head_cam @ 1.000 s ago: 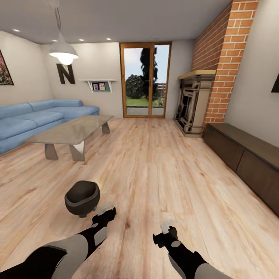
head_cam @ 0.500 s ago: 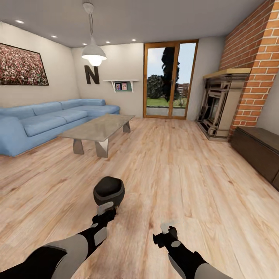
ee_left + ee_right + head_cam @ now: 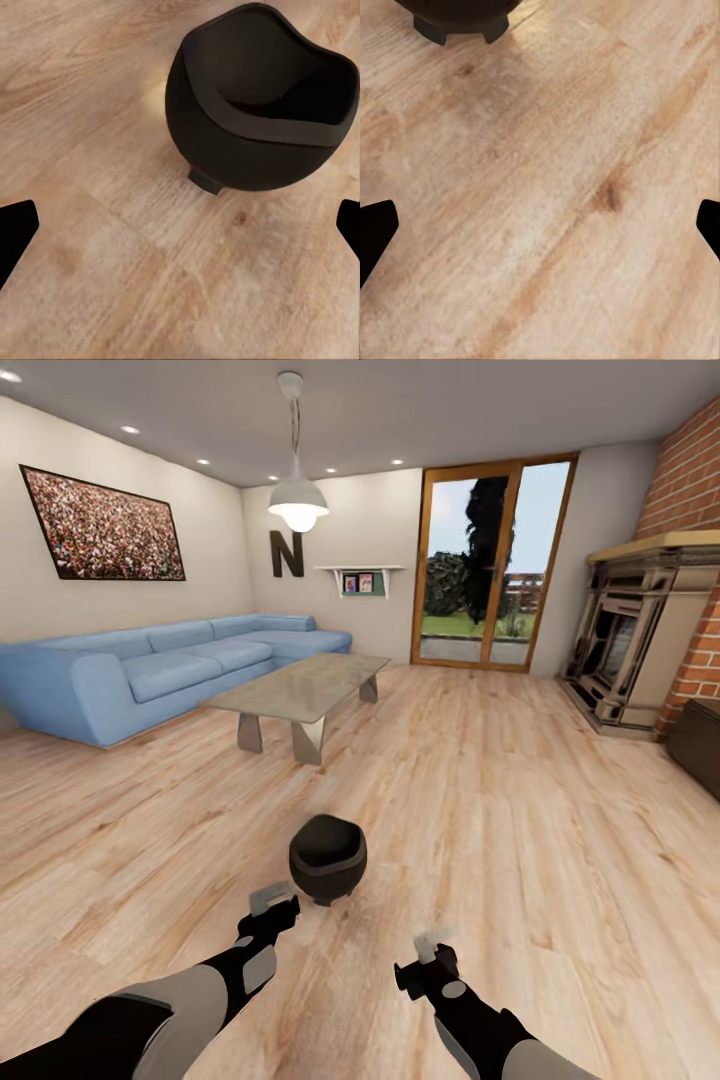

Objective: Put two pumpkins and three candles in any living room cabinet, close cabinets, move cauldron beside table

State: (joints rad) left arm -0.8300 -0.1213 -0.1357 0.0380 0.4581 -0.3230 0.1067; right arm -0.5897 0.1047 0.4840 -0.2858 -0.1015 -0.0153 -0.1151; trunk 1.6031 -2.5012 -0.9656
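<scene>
The black cauldron (image 3: 327,857) stands upright on the wooden floor, just ahead of my two arms; in the left wrist view the cauldron (image 3: 255,127) is empty, with its mouth showing. My left gripper (image 3: 275,905) hangs open a short way before it, apart from it, with nothing between its fingers (image 3: 15,225). My right gripper (image 3: 425,950) is open over bare floor, and the cauldron's foot (image 3: 461,19) shows at that view's edge. The grey-topped coffee table (image 3: 300,690) stands further off to the left. An end of the dark cabinet (image 3: 700,745) shows at the right edge. Pumpkins and candles are out of view.
A blue corner sofa (image 3: 150,675) runs along the left wall behind the table. A fireplace (image 3: 635,645) with brick chimney stands at the right. A glazed door (image 3: 490,570) is in the far wall. Wide wooden floor (image 3: 520,810) lies between table and cabinet.
The view has swung to the left: the cauldron now sits at the picture's middle and most of the cabinet has slid out at the right. Both arms keep their pose.
</scene>
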